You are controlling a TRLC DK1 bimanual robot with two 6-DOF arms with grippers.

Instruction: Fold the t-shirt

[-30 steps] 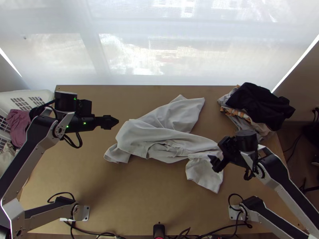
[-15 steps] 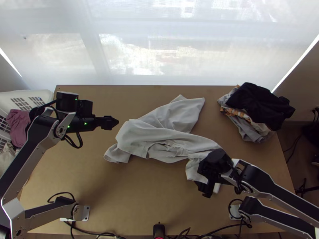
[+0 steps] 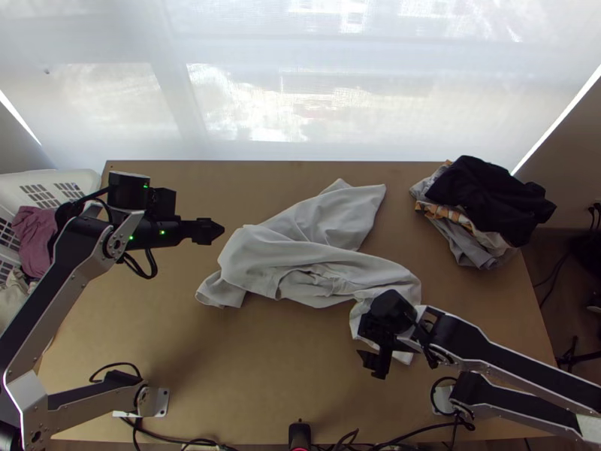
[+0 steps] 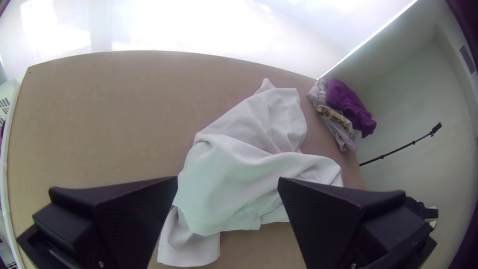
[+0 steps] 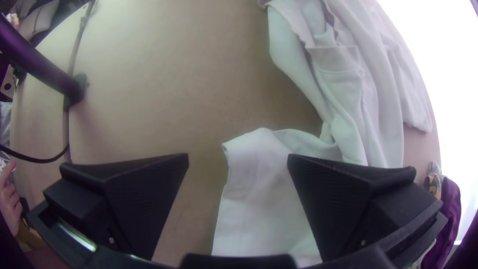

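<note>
Top view: the shirt (image 3: 259, 259) lies left of the pile (image 3: 488, 199) and apart from it, bunched and twisted. The left gripper (image 3: 215, 231), farther left of the pile than the shirt's middle, is just beside the shirt; in the left wrist view its fingers (image 4: 134, 214) stand wide apart, with nothing gripped. The right gripper (image 3: 373, 365), to the left of the pile and on its near side, is by the shirt's near right flap, its body partly above that cloth. The right wrist view has its fingers (image 5: 331, 199) well parted too, with the flap visible between them but not pinched. The shirt's long axis runs left to right, its right end bending to the near side of the pile. A broad upper part slants toward the pile's far side, and a small flap at the left points away from the pile.
</note>
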